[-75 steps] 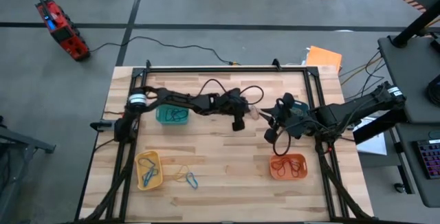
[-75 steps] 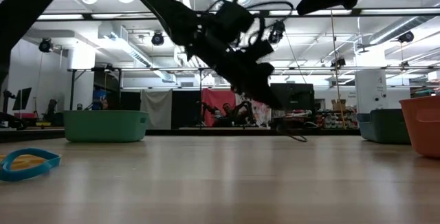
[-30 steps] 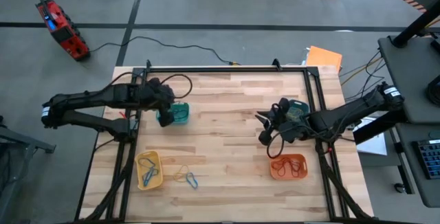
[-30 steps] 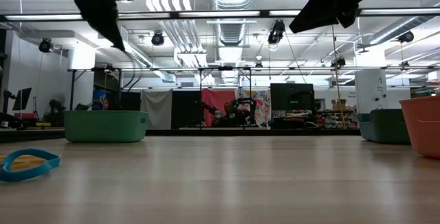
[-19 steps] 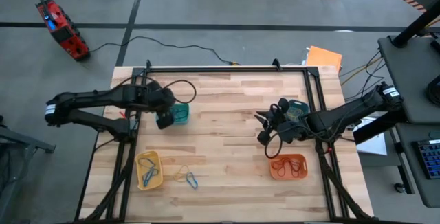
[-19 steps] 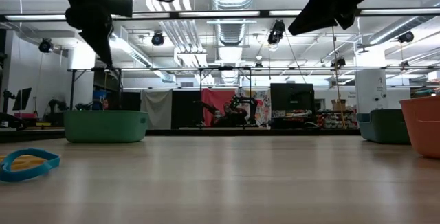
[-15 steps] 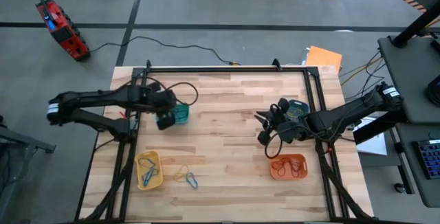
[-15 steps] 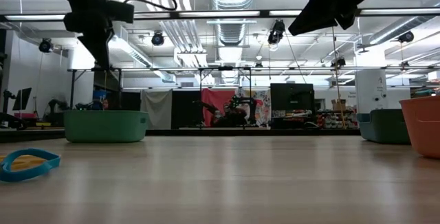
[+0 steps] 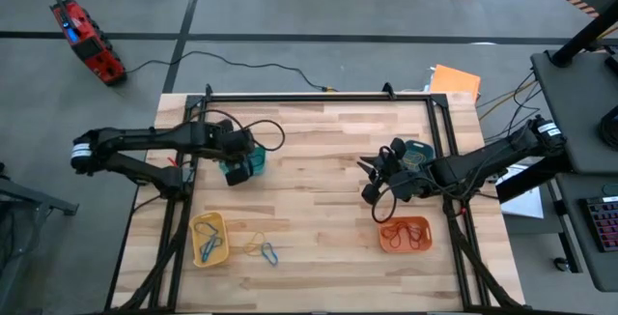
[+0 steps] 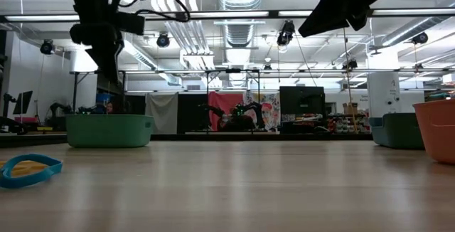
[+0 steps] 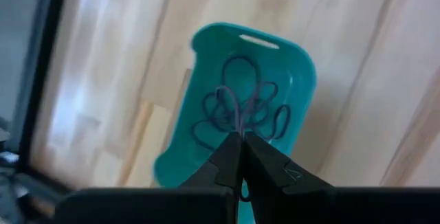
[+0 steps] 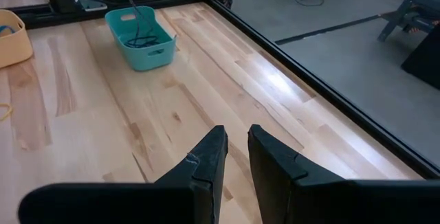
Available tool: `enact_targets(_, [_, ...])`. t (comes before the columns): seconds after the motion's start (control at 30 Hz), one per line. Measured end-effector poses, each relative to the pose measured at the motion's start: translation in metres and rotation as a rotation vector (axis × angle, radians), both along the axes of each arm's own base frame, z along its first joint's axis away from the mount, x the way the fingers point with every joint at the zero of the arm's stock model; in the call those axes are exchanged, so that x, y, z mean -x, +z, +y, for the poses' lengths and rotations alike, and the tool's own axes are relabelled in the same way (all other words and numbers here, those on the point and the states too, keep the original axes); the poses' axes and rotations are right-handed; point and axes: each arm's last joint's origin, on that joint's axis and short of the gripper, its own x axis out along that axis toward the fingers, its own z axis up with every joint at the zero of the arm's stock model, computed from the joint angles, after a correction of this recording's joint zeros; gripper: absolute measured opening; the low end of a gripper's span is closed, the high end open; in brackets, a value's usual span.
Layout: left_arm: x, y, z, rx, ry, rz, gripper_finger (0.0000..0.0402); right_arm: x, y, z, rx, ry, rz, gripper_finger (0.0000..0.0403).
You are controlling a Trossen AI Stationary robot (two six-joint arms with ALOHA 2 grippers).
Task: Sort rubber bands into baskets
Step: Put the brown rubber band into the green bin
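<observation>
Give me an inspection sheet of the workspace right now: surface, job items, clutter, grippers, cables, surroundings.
Surface: wooden table, black frame around it.
Job's things: teal basket holds dark bands; yellow basket holds blue bands; orange basket holds red-brown bands; blue basket under the right arm; loose rubber bands beside the yellow basket.
Clutter: nothing seen.
Grippers: left gripper shut on a grey band above the teal basket; right gripper slightly open, empty.
Cables: black cable on the floor.
Surroundings: red device, orange sheet.
</observation>
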Motion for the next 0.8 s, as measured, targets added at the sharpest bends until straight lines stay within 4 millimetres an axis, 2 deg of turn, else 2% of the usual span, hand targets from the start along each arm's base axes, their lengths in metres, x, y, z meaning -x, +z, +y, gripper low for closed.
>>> enact_targets(0.2, [0.003,-0.028,-0.001,0.06,-0.014,-0.022,0.0,0.0,0.0,0.0,0.0,0.0,0.0,0.0057])
enact_targets(0.37, [0.005,-0.043,-0.001,0.062,-0.001,-0.033,0.0,0.0,0.0,0.0,0.0,0.0,0.0,0.0057])
enact_targets(0.8, [0.009,-0.045,0.011,0.06,0.072,-0.029,0.0,0.0,0.0,0.0,-0.001,0.001,0.0,0.0057])
